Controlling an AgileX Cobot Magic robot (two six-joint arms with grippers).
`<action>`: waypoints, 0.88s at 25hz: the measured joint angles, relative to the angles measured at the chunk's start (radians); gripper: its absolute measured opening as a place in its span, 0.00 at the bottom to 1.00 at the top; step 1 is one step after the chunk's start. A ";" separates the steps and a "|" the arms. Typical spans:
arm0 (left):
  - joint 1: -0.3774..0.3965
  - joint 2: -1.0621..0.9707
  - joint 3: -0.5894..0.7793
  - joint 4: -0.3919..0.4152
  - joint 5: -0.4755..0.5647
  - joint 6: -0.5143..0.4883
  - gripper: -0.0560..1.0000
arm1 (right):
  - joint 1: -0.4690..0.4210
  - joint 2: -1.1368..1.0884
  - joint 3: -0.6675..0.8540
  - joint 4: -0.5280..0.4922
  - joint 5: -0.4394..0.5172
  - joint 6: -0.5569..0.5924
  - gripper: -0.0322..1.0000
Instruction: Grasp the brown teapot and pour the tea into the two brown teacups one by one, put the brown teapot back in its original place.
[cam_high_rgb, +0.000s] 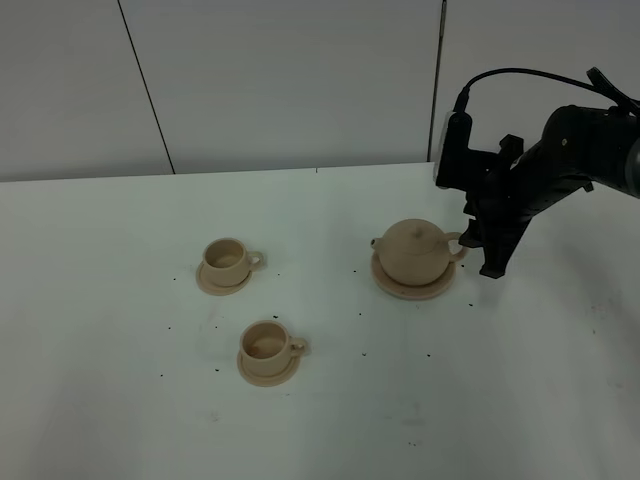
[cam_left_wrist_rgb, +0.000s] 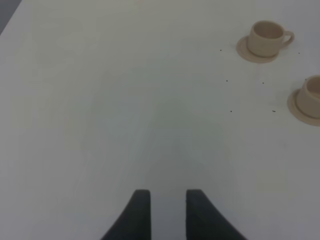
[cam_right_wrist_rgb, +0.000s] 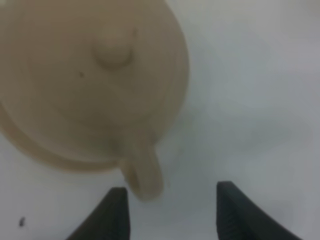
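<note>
Exterior high view has the brown teapot (cam_high_rgb: 415, 252) sitting on its wide saucer (cam_high_rgb: 410, 291) in the right half of the bench (cam_high_rgb: 110, 420), about midway between the far and near edges. Its handle (cam_high_rgb: 458, 245) points toward the right edge. The right gripper (cam_right_wrist_rgb: 171, 190) hangs just at that handle, pincer spread wide and pinching nothing. The loop lies close to 1 finger rather than centred in the gap.

That offset is the main risk. If the jaws shut from here, 1 finger would likely meet the handle first and shove or twist the pot on its saucer, or catch only the loop's tip. A weak hold like that could let the pot swing when lifted. The lid (cam_high_rgb: 417, 232) looks loose-fitting and might slide off in a steep pour.

The 2 cups, the farther teacup (cam_high_rgb: 227, 257) and the nearer teacup (cam_high_rgb: 267, 345), stand left of the middle, well apart from the pot.

The left gripper (cam_left_wrist_rgb: 167, 196) hovers over bare bench, fingers slightly parted and empty; its arm is outside the high view. The right wrist picture is blurred, the spout is missing from it, and whether the pot holds tea cannot be told.
</note>
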 joint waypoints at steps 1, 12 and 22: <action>0.000 0.000 0.000 0.000 0.000 0.000 0.28 | 0.005 0.000 0.000 0.001 0.000 0.000 0.41; 0.000 0.000 0.000 0.000 0.000 0.000 0.28 | 0.037 0.000 0.000 0.000 0.000 -0.008 0.41; 0.000 0.000 0.000 0.000 0.000 0.000 0.28 | 0.038 0.013 0.000 -0.012 -0.030 -0.052 0.41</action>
